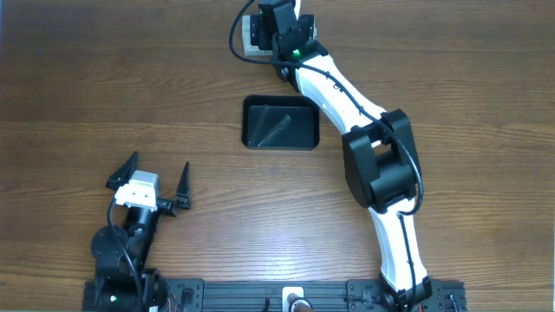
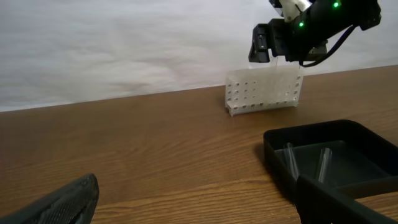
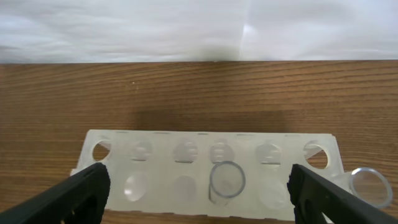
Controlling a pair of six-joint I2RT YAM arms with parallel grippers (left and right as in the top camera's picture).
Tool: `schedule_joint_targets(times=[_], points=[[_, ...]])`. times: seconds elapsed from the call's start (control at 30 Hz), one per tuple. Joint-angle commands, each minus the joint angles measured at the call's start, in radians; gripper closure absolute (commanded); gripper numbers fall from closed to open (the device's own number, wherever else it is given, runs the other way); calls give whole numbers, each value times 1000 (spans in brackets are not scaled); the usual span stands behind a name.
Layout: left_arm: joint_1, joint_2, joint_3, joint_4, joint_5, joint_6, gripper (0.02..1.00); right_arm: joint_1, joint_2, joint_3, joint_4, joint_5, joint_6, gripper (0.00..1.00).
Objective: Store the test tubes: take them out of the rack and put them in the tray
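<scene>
While the right tool (image 3: 200,198) hangs wide open over the rack (image 3: 155,151), an upright tube (image 3: 225,180) stands directly beneath, between its fingers (image 3: 84,194); the left tool (image 1: 159,165), also wide, sits far off.

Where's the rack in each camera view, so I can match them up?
Top view: rack at the table's far edge, partly under the right arm.
Left wrist view: rack standing far off, beyond the tray.
Right wrist view: rack close up, under the right gripper.
Landmark: the tray, on the rack's near side.
</scene>
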Motion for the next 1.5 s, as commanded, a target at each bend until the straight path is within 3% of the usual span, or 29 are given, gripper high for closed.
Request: schedule_joint_targets(times=[0.03,0.3,0.5,0.83,1.5], points=[[8,-8,-5,-1,16,10,18,-10,23,29,14,24,1,110],[8,-8,-5,-1,16,10,18,-10,38,29,24,50,1,198],[8,-8,-5,-1,16,10,18,-10,38,29,24,50,1,395],[8,-8,-5,-1,16,10,20,-10,38,29,23,50,-6,575],[8,-8,-5,-1,16,10,18,-13,38,29,2,50,-37,733]])
